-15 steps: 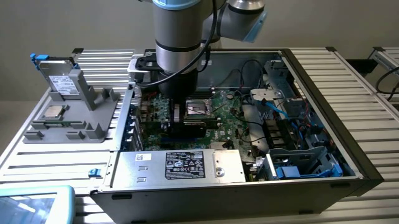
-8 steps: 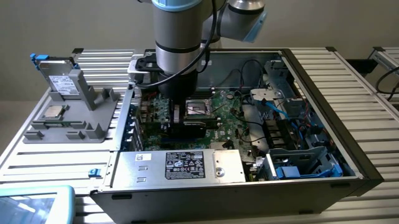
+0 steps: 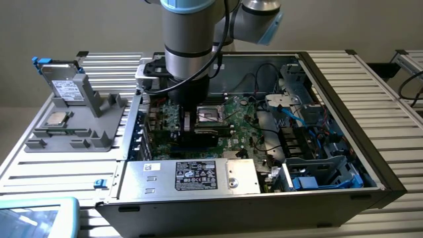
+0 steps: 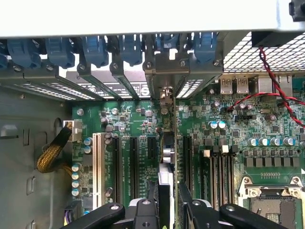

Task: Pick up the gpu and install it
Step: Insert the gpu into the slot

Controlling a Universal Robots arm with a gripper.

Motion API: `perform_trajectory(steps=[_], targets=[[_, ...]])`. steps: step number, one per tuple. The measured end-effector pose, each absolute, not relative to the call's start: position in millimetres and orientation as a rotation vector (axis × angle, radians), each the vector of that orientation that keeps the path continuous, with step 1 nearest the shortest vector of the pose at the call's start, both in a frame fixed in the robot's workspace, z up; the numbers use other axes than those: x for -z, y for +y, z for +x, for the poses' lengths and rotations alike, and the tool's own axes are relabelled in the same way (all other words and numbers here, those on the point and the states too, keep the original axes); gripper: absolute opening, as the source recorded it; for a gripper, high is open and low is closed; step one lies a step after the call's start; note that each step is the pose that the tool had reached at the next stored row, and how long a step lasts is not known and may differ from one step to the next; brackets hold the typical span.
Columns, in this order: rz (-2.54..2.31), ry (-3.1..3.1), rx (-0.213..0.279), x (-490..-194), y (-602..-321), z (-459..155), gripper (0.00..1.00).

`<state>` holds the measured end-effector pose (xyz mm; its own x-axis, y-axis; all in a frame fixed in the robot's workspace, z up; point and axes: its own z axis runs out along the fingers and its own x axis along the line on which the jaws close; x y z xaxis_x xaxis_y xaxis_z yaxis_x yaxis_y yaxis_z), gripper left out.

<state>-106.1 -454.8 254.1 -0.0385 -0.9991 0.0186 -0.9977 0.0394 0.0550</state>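
gpu (image 4: 165, 183): on edge, long axis parallel w/ PCIe slots (image 4: 134, 164), bracket end at rear slot covers (image 4: 90, 78)
fingers (image 4: 186, 200): narrow, clamped on gpu
PSU label (image 3: 195, 174): txt too small

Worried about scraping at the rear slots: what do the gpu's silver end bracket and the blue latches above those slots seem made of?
Silver end bracket of the gpu: looks like thin sheet metal, bare grey with a dull sheen. Blue latches: probably moulded plastic, given the solid colour, rounded shapes and soft gloss.
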Motion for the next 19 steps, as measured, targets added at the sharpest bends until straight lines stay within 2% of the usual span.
perform_trajectory(steps=[19], targets=[[2.147, -2.230, 0.051, -251.2, -454.7, -106.2, 0.27]])
